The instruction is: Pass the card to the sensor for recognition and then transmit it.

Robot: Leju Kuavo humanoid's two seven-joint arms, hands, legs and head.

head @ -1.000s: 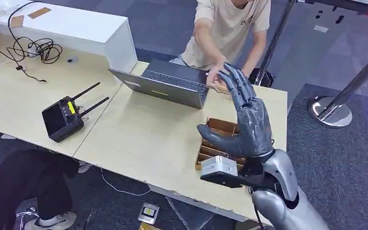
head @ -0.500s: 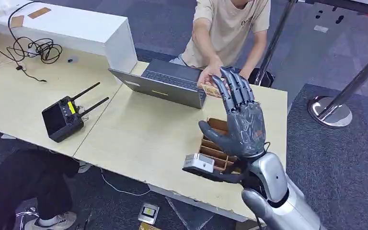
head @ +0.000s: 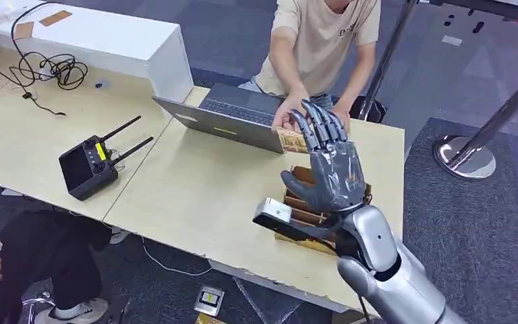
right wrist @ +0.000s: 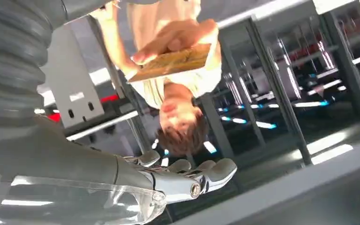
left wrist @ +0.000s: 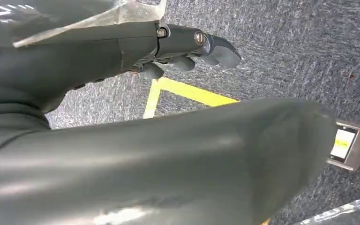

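The card [head: 293,140] is in the person's hand [head: 284,120], held out over the bench [head: 195,196] just beside the open laptop [head: 233,123], right at the tips of my right hand's fingers [head: 313,125]. From the right wrist view I see the card [right wrist: 173,63] at an angle, pinched by the person, apart from my fingers [right wrist: 206,173].

My right hand [head: 327,169] is raised upright, palm toward the person, above the cardboard tray [head: 297,209], fingers spread and extended, thumb out to the side; it has hold of nothing. I judge the card is not yet taken: the handover is just beginning, so presenting it to the sensor and passing it on are both left to do. I can't say for certain which item on the bench is the sensor.

My left hand [left wrist: 187,47] hangs over the carpeted floor; its fingers are open and extended with nothing in them.

Further off on the bench sits a black controller with antennas [head: 94,162] and a tangle of cables [head: 47,67].
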